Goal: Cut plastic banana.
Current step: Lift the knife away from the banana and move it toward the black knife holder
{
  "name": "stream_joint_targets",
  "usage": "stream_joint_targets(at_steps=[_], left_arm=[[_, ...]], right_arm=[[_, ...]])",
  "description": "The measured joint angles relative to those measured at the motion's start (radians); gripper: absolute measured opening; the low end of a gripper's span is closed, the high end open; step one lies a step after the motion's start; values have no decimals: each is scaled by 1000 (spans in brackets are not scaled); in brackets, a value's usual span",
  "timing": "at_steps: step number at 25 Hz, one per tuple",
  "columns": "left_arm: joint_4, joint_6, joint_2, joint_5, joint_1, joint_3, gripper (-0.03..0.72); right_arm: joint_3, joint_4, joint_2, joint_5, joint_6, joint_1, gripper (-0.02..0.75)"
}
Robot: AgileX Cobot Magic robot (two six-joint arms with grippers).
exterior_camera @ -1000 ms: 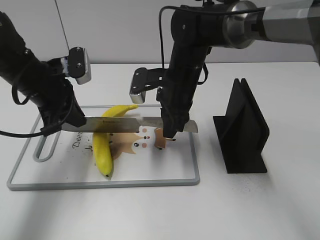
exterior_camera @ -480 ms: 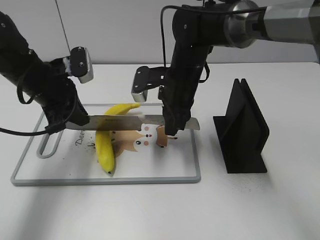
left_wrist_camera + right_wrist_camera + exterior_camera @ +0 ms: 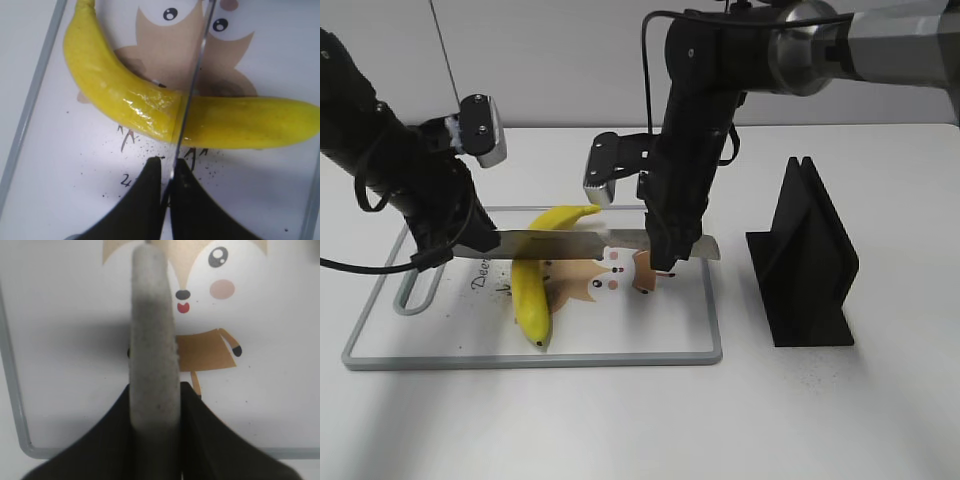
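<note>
The yellow plastic banana (image 3: pixel 530 290) lies on the white cutting board (image 3: pixel 520 358), left of centre. A long knife (image 3: pixel 570 242) lies level across the banana's upper part. My left gripper (image 3: pixel 465 245) is shut on the thin blade end. In the left wrist view the blade (image 3: pixel 192 90) crosses the banana's middle (image 3: pixel 125 100), with the gripper (image 3: pixel 169 167) just below it. My right gripper (image 3: pixel 662 262) is shut on the knife's grey handle (image 3: pixel 152 330), pinched between its black fingers (image 3: pixel 154 390) above the board's fox drawing.
A black knife stand (image 3: pixel 805 260) stands on the table to the right of the board. The board has a grey rim and a handle loop (image 3: pixel 412 295) at its left end. A fox drawing (image 3: pixel 610 278) is printed at its middle.
The knife and both grippers have shifted slightly to the right. The board and banana have slid a little with them. Almost nothing moved in the last half second.
</note>
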State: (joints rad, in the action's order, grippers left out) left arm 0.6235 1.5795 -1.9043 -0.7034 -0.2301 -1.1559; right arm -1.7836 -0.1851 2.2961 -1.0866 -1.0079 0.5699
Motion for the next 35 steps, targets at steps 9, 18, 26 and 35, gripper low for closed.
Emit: stream_joint_targets(at_steps=[9, 18, 26, 35], left_arm=[[-20, -75, 68, 37, -2, 39, 174], [-28, -231, 253, -3, -3, 47, 637], [-249, -655, 437, 31, 8, 48, 617], [-383, -1186, 542, -45, 155, 48, 588]], right_arm=[[-20, -29, -27, -17, 2, 6, 184], [-92, -67, -63, -61, 34, 14, 180], [-96, 14, -170, -98, 219, 14, 180], [-96, 63, -319, -105, 673, 14, 180]])
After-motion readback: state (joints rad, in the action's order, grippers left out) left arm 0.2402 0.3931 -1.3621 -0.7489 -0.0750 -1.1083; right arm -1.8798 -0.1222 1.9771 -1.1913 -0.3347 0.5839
